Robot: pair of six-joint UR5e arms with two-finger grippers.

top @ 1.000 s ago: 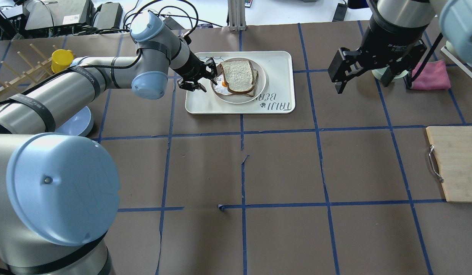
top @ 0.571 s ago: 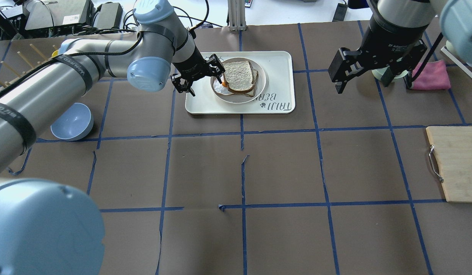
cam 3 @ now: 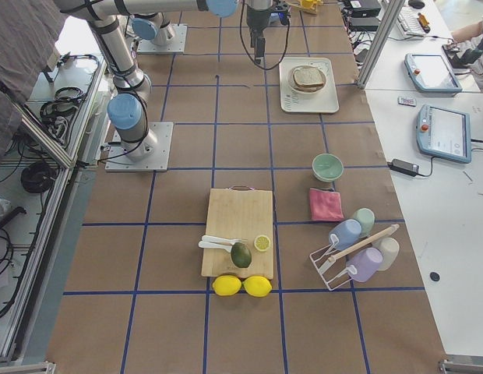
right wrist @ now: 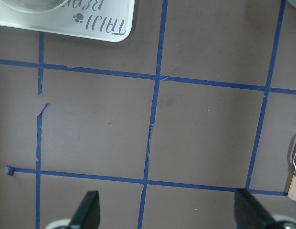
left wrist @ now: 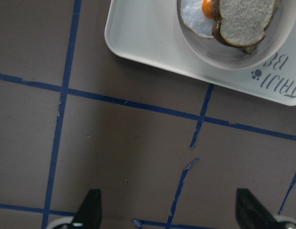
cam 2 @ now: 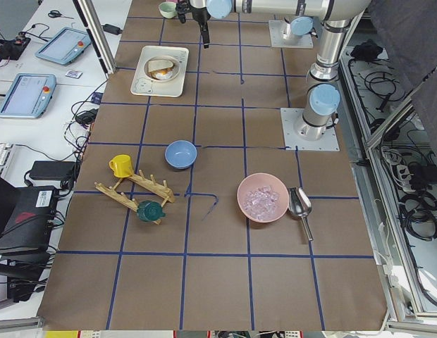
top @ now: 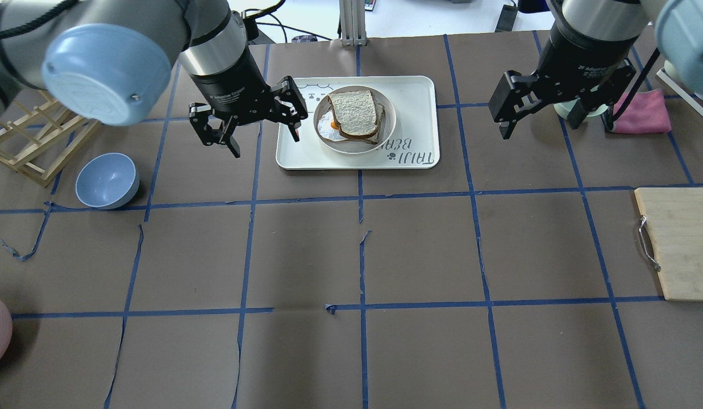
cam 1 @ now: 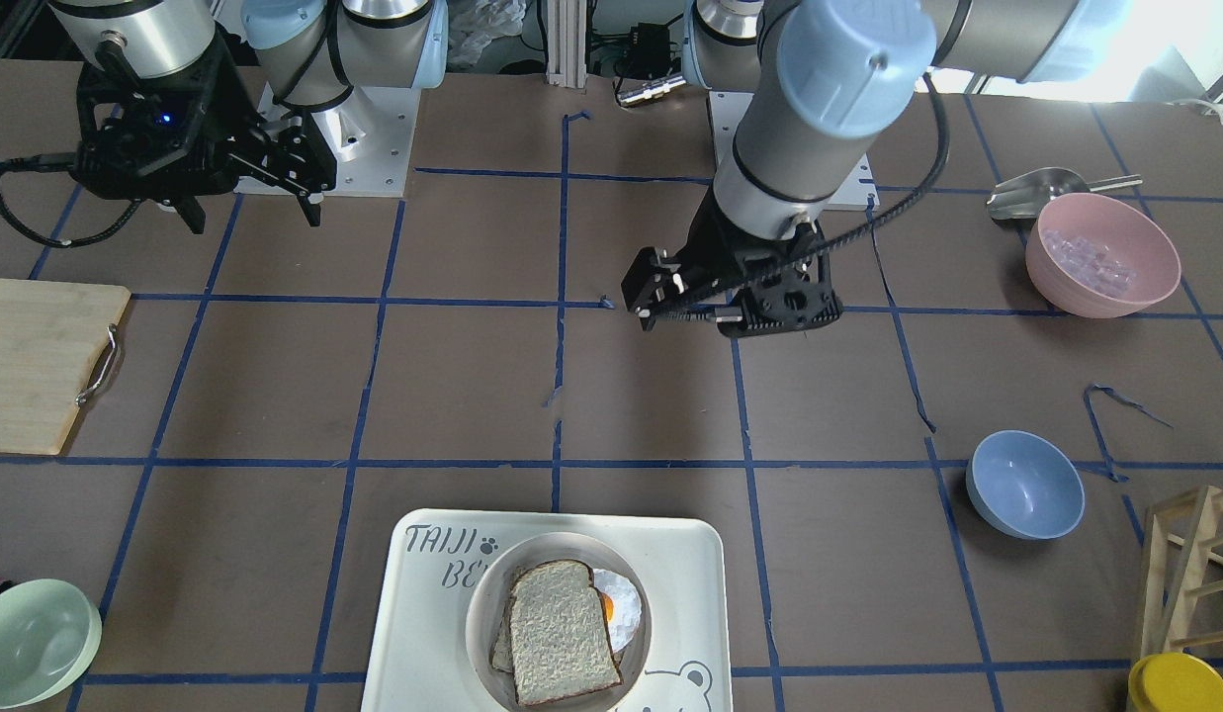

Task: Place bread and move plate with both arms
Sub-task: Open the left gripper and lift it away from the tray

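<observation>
Bread (top: 354, 112) on plate (top: 391, 122), near spread left tool (top: 265, 142); right tool (top: 541, 126) spread, well apart.

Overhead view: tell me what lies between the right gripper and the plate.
Between right gripper and plate: only part of the tray and taped brown paper, per overhead view.

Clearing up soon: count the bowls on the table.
3: pink bowl beside the scoop, blue bowl near the yellow cup, green bowl next to the pink cloth. No others show.
</observation>
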